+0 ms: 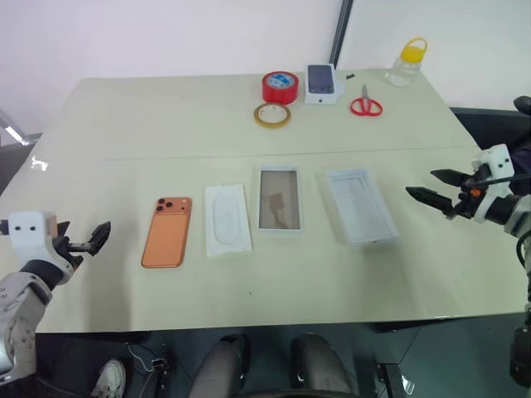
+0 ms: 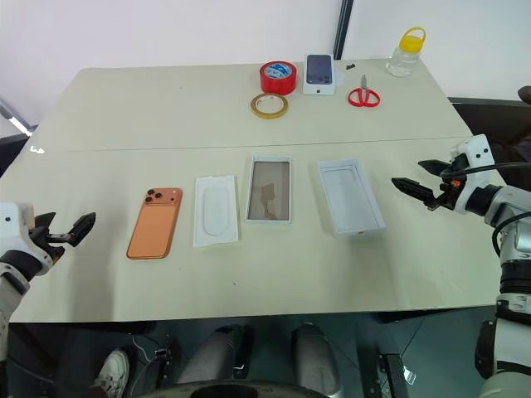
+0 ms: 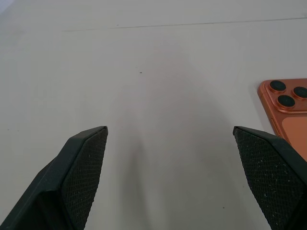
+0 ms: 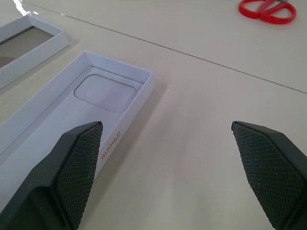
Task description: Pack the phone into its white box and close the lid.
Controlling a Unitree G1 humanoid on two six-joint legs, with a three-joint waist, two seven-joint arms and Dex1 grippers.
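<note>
The orange phone [image 1: 167,231] lies camera side up on the table's left part, its lens corner also in the left wrist view [image 3: 288,103]. To its right lie a flat white insert [image 1: 227,218], then the shallow white box [image 1: 278,199], then the deeper lid [image 1: 359,205], inner face up. My left gripper [image 1: 98,237] hovers open left of the phone, nothing between its fingers [image 3: 86,158]. Open as well, my right gripper [image 1: 421,182] hangs just right of the lid [image 4: 86,103] and points toward it.
At the table's far side sit a red tape roll [image 1: 280,86], a tan tape ring [image 1: 272,114], a small white box with a phone picture [image 1: 322,83], red scissors [image 1: 365,105] and a yellow-capped bottle [image 1: 406,62]. The table's front edge [image 1: 274,317] runs close below the row.
</note>
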